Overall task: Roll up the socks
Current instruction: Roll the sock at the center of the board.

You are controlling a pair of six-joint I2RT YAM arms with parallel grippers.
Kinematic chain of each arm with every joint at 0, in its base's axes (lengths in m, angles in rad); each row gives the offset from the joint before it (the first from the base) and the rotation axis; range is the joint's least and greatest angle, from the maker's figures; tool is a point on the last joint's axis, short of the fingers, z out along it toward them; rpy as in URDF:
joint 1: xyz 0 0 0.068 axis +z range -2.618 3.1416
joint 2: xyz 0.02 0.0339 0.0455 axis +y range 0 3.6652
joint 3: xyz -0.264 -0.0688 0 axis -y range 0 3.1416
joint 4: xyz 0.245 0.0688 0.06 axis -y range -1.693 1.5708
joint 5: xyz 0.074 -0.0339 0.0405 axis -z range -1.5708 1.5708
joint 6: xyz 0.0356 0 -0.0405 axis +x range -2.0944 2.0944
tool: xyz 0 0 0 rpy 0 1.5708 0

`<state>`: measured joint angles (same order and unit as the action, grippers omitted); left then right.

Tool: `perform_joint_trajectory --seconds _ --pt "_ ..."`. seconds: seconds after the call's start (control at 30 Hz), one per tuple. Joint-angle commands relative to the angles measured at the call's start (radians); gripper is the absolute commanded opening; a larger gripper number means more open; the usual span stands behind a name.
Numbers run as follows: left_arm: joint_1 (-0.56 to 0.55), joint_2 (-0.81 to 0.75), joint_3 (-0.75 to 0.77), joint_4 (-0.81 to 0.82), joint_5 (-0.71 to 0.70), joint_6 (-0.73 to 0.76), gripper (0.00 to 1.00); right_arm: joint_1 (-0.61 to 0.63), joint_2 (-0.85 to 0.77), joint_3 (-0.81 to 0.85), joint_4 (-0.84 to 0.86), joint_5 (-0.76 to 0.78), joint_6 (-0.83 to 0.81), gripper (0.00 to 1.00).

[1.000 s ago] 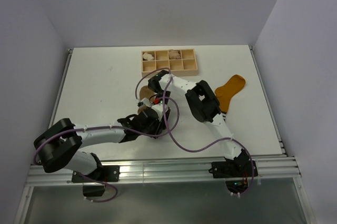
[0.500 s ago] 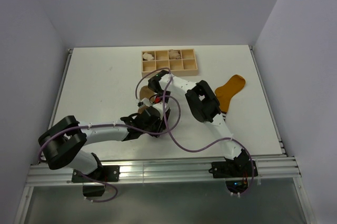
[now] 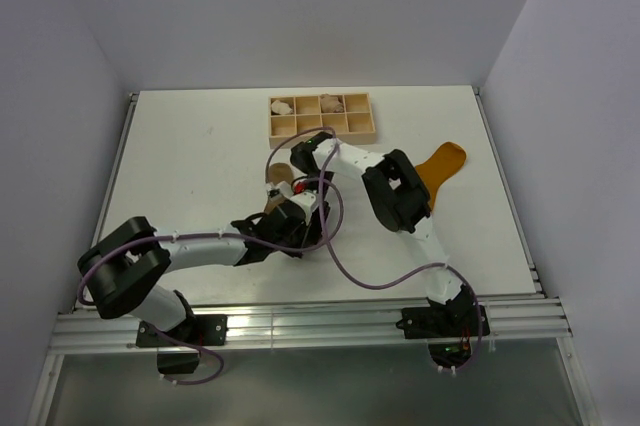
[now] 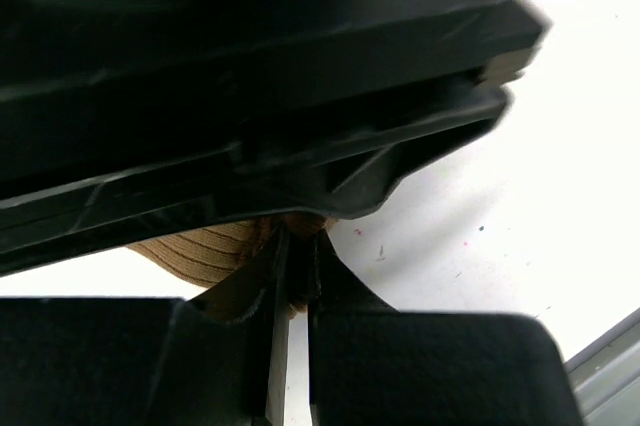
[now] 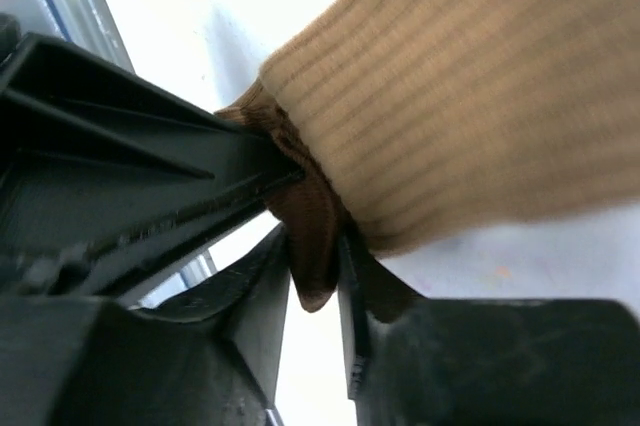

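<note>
While pinching sock, right hand shifted.

No readable text — labels, numbers none.

2 white-and-black arms, purple cables

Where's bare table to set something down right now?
Free: the left side of the table, left of the tray; also the near right corner, nearer than the mustard sock. Crowded: centre, both arms over the tan sock.
</note>
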<state>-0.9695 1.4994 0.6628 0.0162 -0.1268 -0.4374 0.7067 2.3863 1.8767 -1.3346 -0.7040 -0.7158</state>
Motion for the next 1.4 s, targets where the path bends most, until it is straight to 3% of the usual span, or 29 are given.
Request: perform_joint_trajectory --seconds 0.0,0.17,0.4,0.67,0.9,1.07,1.37 --pt "0.017 0.050 -0.019 -0.048 0.075 -0.023 0.00 -0.056 -0.097 -0.071 0.193 0.071 0.002 0.34" --pt "0.075 0.033 -0.040 -0.032 0.136 -0.035 0.00 -0.096 -0.220 -0.201 0.316 0.028 0.047 0.41" --pt "0.167 0.001 -0.081 0.025 0.257 -0.060 0.00 -0.156 -0.380 -0.393 0.552 0.034 0.229 0.44" --pt "0.302 0.015 -0.091 0.074 0.468 -0.129 0.00 -0.193 -0.613 -0.694 0.995 0.101 0.447 0.44" --pt "0.376 0.079 -0.054 0.071 0.622 -0.167 0.00 -0.185 -0.800 -0.922 1.317 0.055 0.466 0.45" --pt "0.439 0.094 -0.034 0.027 0.671 -0.187 0.00 -0.133 -0.842 -0.999 1.382 0.066 0.441 0.48" --pt "0.540 0.180 0.050 -0.105 0.786 -0.172 0.00 0.146 -0.869 -1.036 1.367 0.527 0.394 0.55"
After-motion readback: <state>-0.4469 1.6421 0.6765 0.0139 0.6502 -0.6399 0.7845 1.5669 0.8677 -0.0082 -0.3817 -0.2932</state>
